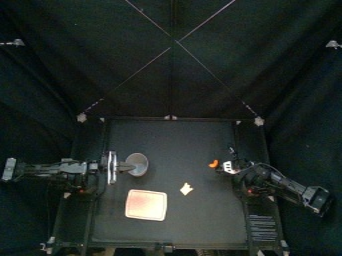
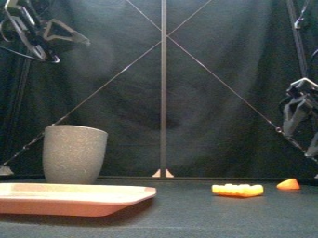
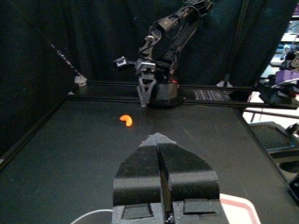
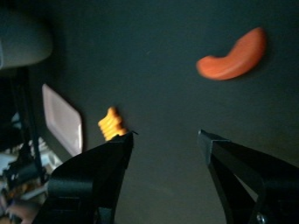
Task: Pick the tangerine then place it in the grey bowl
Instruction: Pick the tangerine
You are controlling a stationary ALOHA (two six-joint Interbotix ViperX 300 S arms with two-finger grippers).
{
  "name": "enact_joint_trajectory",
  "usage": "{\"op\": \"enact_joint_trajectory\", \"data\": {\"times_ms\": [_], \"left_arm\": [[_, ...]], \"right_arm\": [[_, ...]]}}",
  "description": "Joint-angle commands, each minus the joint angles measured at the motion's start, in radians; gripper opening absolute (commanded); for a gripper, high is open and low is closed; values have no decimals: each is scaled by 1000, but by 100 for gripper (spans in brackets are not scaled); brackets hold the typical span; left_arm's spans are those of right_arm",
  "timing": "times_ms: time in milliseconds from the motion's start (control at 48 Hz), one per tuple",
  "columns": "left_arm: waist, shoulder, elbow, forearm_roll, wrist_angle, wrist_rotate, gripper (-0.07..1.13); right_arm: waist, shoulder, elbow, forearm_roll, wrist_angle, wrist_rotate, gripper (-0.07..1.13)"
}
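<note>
ALOHA booth: Right gripper (image 4: pixel 163 134) hangs over the table (image 1: pixel 201 228), jaws spread wide w/ nothing between them. The tangerine (image 4: pixel 232 55), an orange crescent wedge, lies on the bare top toward the table's right edge, approx. midway btwn front and back edges and just beside that gripper. Left gripper (image 3: pixel 162 150) rests at the left edge by the grey bowl (image 1: pixel 134 162), jaws pressed together and empty. The pink tray (image 1: pixel 146 205) sits nearer the front edge, and a yellow ridged toy (image 2: pixel 237 190) lies btwn tray and wedge.

Handling, as judged: prob. a light, stiff toy w/ a smooth skin, so it could skid or pop out of a pinch. Best hold is across the thick middle of the curve, not the tapered tips.

The top view gives the layout. The front view alone shows how low the wedge lies and how tall the bowl's rim stands. The right wrist view shows the crescent's outline and the jaw gap. The left wrist view shows the far arm's open jaws.
</note>
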Motion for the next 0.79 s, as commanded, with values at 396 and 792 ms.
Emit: {"op": "enact_joint_trajectory", "data": {"times_ms": [396,792], "left_arm": [[18,5,0,2,-17,2,14],[49,5,11,3,-17,2,14]], "right_arm": [[-41,-121,-49,-518,66,614,93],[49,95,-69,-591,-106,775,93]]}}
